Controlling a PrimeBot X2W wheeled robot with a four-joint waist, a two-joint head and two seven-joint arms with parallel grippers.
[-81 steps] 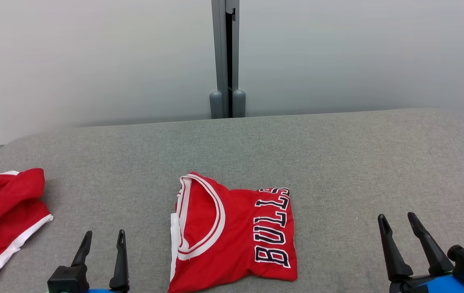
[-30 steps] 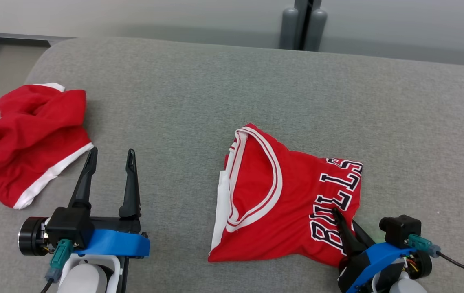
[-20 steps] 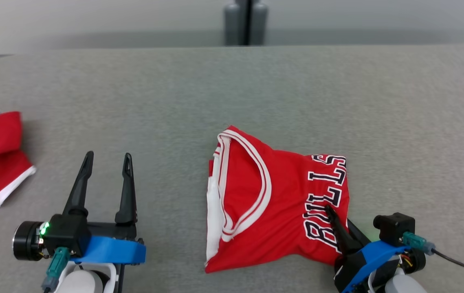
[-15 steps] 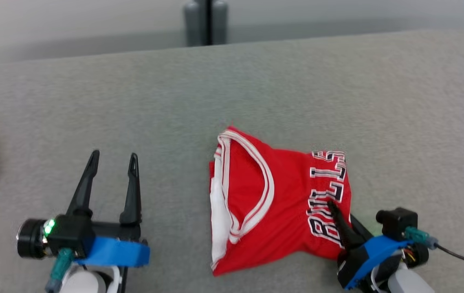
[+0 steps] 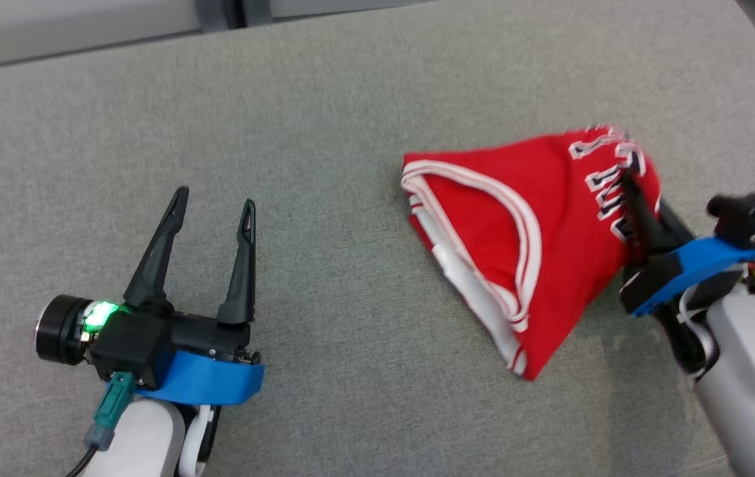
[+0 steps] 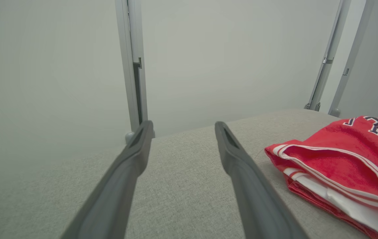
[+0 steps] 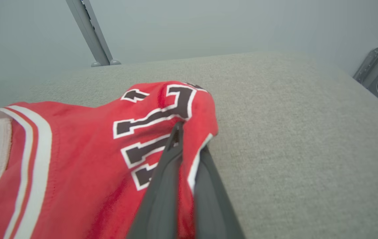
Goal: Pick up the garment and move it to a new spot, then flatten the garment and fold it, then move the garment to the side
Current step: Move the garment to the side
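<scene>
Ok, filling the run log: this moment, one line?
step: move aside | right tool: shut on jersey, edge raised | left tool: open, empty

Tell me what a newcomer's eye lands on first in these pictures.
The red jersey stands out first, bright against the grey surface, on the right of the head view. The right gripper is shut on its lettered edge, and the cloth bunches up there. At lower left, the left gripper is open over bare surface, apart from the jersey.
</scene>
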